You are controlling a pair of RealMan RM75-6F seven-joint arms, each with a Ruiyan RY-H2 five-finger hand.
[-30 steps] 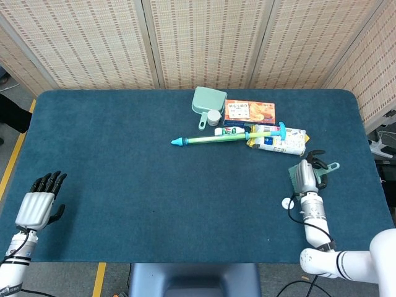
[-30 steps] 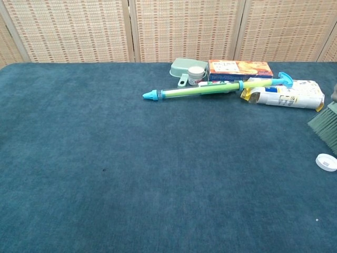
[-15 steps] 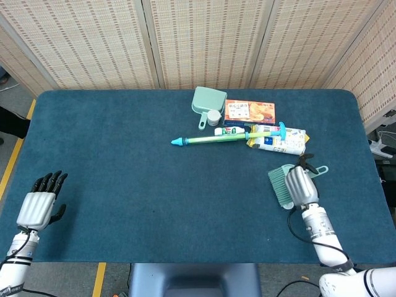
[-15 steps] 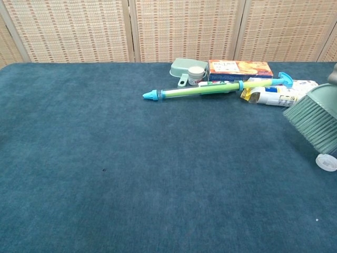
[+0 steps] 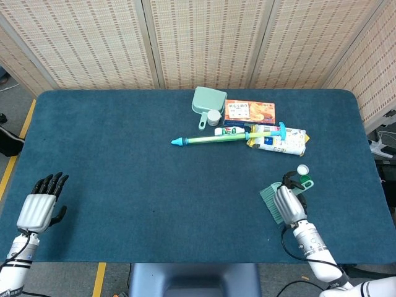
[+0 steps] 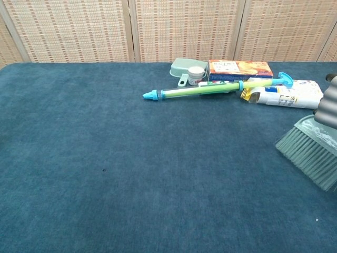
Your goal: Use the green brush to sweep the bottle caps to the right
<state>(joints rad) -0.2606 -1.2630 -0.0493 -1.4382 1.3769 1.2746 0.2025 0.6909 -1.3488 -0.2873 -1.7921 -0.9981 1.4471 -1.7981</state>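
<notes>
My right hand (image 5: 286, 203) grips the green brush (image 5: 270, 198) at the table's right front; the bristles (image 6: 309, 153) point left and down onto the cloth in the chest view, where only the hand's edge (image 6: 330, 108) shows. One white bottle cap (image 5: 302, 169) lies just beyond the brush handle's tip in the head view; the chest view does not show it. My left hand (image 5: 38, 205) hangs open at the front left edge, holding nothing.
At the back middle lie a green dustpan (image 5: 206, 101), a small white jar (image 5: 213, 116), an orange box (image 5: 249, 111), a long green and blue tube (image 5: 223, 138) and a white and yellow packet (image 5: 279, 140). The table is covered with blue cloth (image 5: 124, 161).
My right hand has carried the brush leftward and toward the front edge. The white cap, earlier just left of the hand, now lies behind the brush handle. The left hand stays put.
</notes>
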